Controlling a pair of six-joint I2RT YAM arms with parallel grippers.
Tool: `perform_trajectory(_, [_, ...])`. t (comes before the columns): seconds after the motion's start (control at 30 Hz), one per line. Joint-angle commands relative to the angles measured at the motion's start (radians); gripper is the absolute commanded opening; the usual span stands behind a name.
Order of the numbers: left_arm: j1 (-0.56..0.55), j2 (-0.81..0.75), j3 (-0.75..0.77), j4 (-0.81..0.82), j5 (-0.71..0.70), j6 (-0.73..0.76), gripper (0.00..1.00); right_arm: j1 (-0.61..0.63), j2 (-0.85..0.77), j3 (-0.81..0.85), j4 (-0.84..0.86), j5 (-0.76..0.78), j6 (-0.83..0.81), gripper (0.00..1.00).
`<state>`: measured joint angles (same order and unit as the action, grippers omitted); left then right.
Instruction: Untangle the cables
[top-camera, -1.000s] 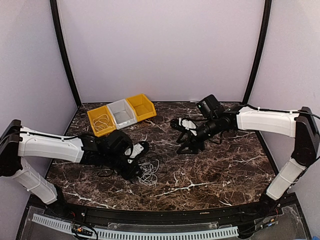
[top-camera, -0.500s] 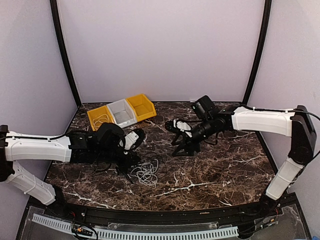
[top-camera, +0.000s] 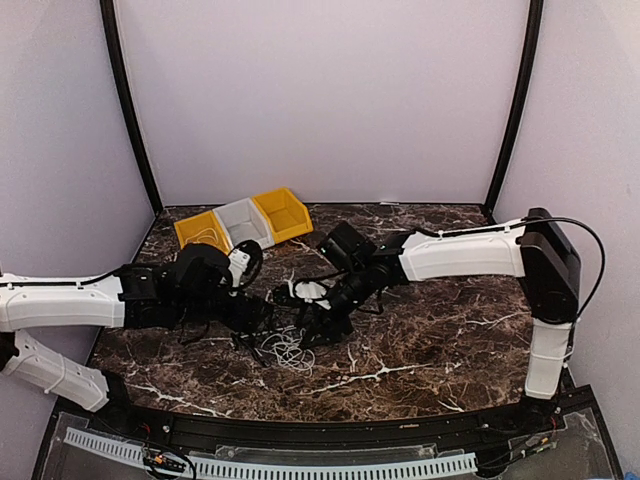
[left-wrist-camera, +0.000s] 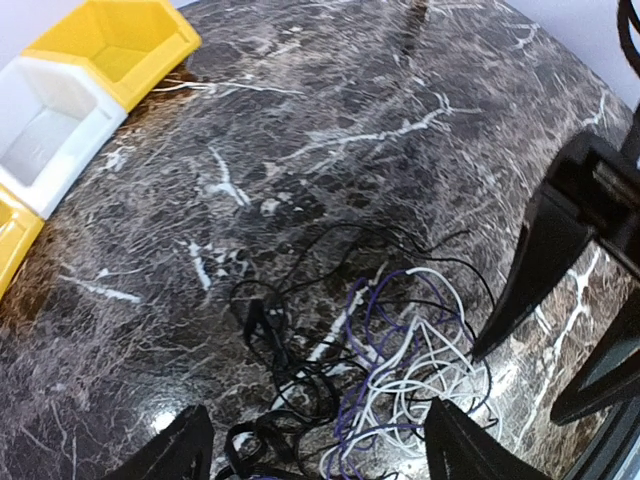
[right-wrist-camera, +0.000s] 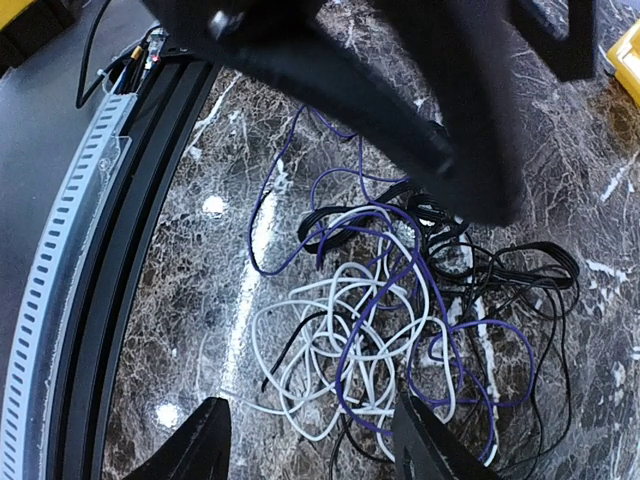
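Tangle of thin cables (top-camera: 288, 348) lying on the dark marble desk (top-camera: 440, 340), toward the front, just below both arms' tips.

White, purple and black cords looped through one another in a loose heap. Judged light, limp and slightly springy, so apt to slip from a shallow pinch or drag the whole knot along. Best taken at an outlying loop, such as a white one at the heap's rim and a black strand on the opposite side, then drawn apart gently. Just above the heap, left end effector (left-wrist-camera: 315, 415) spread wide with nothing clamped. Beside it, right end effector (right-wrist-camera: 305, 425) likewise parted and empty. Yellow and white bins (top-camera: 245, 225) well apart at the back left.
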<state>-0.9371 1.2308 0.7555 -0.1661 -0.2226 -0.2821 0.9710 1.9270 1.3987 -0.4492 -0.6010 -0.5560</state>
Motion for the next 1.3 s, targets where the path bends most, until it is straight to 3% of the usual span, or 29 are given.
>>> perform_trajectory(0.0, [0.052, -0.092, -0.051, -0.016, -0.047, -0.135, 0.77, 0.006, 0.043, 0.074, 0.018, 0.004, -0.007, 0.55])
perform_trajectory(0.43, [0.11, -0.169, -0.125, 0.02, -0.015, -0.174, 0.77, 0.02, 0.126, 0.146, -0.035, -0.011, -0.014, 0.33])
perform_trajectory(0.5, [0.11, -0.171, -0.131, 0.04, 0.009, -0.158, 0.77, 0.02, 0.127, 0.154, -0.039, -0.01, -0.013, 0.24])
perform_trajectory(0.6, [0.111, -0.179, -0.144, 0.087, 0.046, -0.125, 0.76, 0.019, 0.134, 0.182, -0.066, -0.007, -0.013, 0.02])
perform_trajectory(0.63, [0.11, -0.183, -0.154, 0.101, 0.074, -0.098, 0.75, 0.019, 0.133, 0.197, -0.084, -0.007, -0.014, 0.0])
perform_trajectory(0.93, [0.099, -0.295, -0.3, 0.432, 0.311, 0.004, 0.72, 0.019, -0.007, 0.308, -0.168, -0.021, 0.009, 0.0])
perform_trajectory(1.1, [0.095, -0.302, -0.331, 0.561, 0.341, 0.036, 0.72, 0.02, -0.057, 0.371, -0.196, -0.031, 0.024, 0.0])
perform_trajectory(1.27, [0.087, -0.202, -0.342, 0.778, 0.338, 0.061, 0.72, 0.019, -0.08, 0.451, -0.212, -0.054, 0.049, 0.0])
